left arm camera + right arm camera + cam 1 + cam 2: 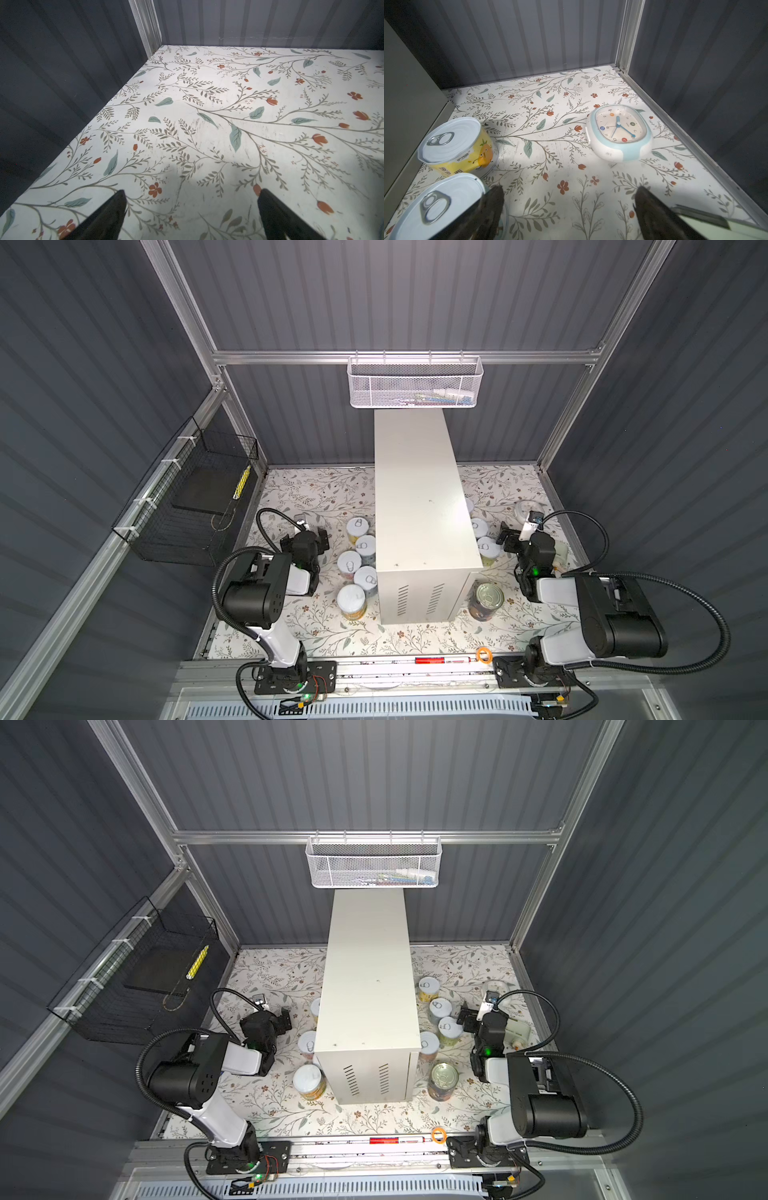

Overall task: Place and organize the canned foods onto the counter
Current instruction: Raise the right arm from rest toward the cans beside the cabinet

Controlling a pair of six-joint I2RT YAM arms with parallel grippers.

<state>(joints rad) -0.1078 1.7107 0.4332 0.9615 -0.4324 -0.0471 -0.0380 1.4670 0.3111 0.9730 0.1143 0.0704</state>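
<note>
The counter (419,506) (368,977) is a tall white box with vent slots on its near end, and its flat top is bare. Several white-lidded cans (358,527) stand in a row on the floral table along its left side. Others (439,1009) stand along its right side, with a dark can (486,599) at the near right corner. My left gripper (304,536) (192,192) hangs open over bare table, left of the row. My right gripper (484,1017) (569,188) is open, one finger close to a white-lidded can (438,205), behind which stands a yellow-labelled can (456,143).
A blue-and-white clock (618,133) lies on the table at the far right. A white mesh basket (413,381) hangs on the back rail above the counter's far end. A black wire basket (191,506) hangs on the left wall. A red marker (440,660) and an orange ring (484,654) lie on the front rail.
</note>
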